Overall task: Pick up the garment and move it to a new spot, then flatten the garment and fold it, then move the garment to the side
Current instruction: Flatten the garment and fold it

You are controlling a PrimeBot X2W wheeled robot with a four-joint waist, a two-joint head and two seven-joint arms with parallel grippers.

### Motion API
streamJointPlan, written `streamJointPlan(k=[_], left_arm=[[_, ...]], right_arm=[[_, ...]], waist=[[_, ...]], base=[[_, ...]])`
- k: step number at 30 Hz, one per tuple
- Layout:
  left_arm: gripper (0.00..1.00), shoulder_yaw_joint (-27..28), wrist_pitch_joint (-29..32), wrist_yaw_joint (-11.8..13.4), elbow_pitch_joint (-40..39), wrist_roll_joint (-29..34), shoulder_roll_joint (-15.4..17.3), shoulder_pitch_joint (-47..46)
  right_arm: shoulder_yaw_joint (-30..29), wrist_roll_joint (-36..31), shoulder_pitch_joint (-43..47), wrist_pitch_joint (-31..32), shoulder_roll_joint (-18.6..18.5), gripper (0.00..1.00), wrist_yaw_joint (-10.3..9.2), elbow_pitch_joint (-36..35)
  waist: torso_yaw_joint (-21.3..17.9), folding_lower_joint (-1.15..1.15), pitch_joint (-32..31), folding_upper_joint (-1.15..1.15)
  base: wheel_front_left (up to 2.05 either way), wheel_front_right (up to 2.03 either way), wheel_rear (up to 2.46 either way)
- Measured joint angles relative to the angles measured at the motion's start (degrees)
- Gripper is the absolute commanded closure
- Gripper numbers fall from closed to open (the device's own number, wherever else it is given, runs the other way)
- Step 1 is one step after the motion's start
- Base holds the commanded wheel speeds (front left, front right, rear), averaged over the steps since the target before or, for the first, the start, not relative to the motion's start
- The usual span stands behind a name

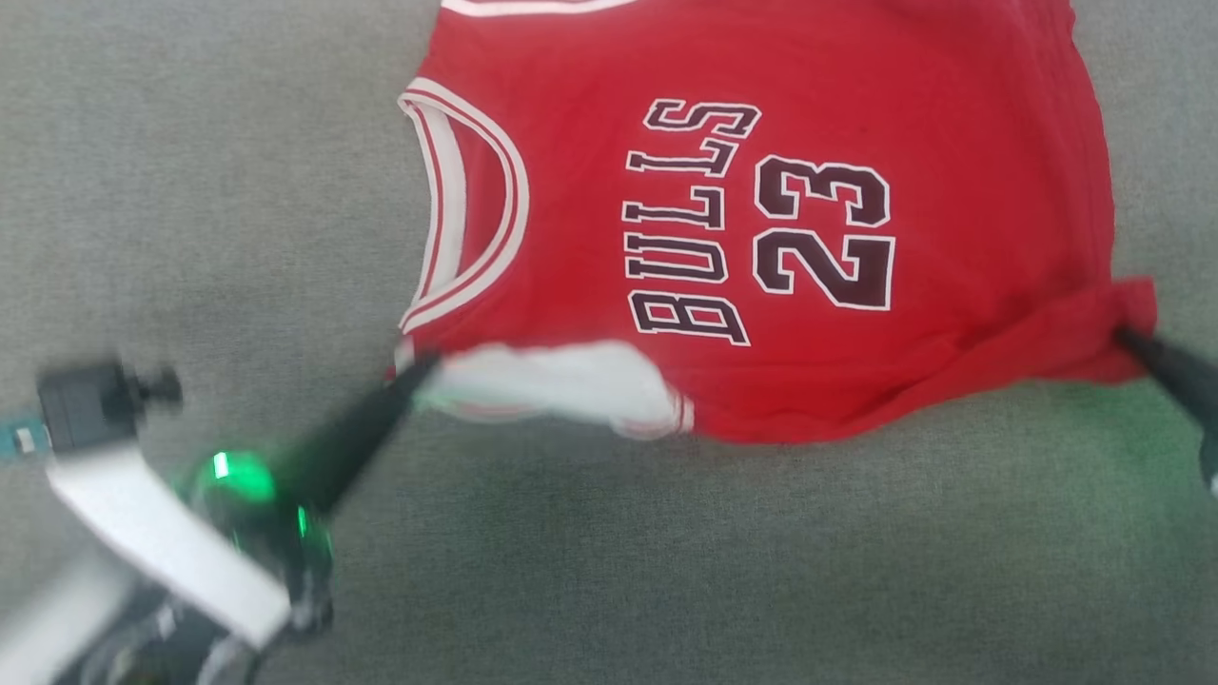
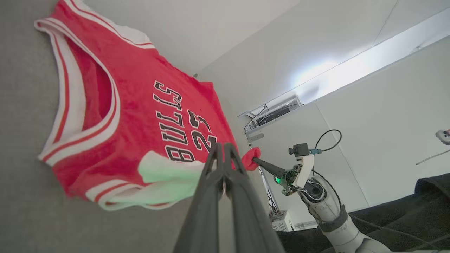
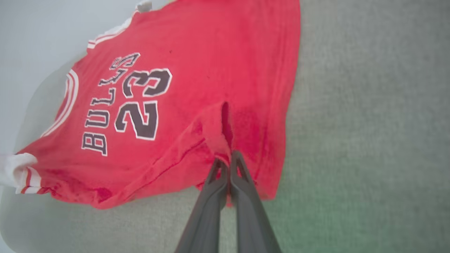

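Garment [image 1: 590,238]: lying print-up on grey desk [image 1: 190,190]. Left gripper [image 1: 419,366] pinching its turned-over white shoulder corner; right gripper [image 1: 1128,335] pinching its hem corner. Judged: flattening under way; fold and side move outstanding.

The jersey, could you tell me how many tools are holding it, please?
2. The left tool pinches the jersey at its white turned-over edge; the right tool pinches a bunched red corner.

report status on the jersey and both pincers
Left pincer shut on jersey, at white turned-over corner. Right pincer shut on hem corner. Print side up on grey surface. Nothing seen blocking.
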Motion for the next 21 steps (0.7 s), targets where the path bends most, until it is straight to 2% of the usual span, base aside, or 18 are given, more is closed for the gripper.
streamJointPlan(k=[8,9,18,21], left_arm=[[1.00,3.24,4.99,0.00,15.62,-1.89,-4.77,-16.12],[1.00,3.24,4.99,0.00,15.62,-1.89,-4.77,-16.12],[1.00,2.30,4.82,0.00,32.28,1.89,-11.05,-26.33],[1.00,1.59,4.42,0.00,35.75,3.66,-11.20,-27.75]], right_arm=[[-1.65,-5.01,-11.33,2.36,5.80,1.00,-0.01,5.97],[-1.65,-5.01,-11.33,2.36,5.80,1.00,-0.01,5.97],[-0.57,-8.11,-16.77,0.87,8.90,1.00,0.00,9.80],[0.14,-9.03,-17.51,-0.71,9.67,1.00,0.00,10.79]], waist=[[-1.11,0.00,3.24,0.00],[-1.11,0.00,3.24,0.00],[-2.32,0.00,7.42,0.00],[-2.77,0.00,8.51,0.00]], base=[[0.00,0.00,0.00],[0.00,0.00,0.00],[0.00,0.00,0.00],[0.00,0.00,0.00]])
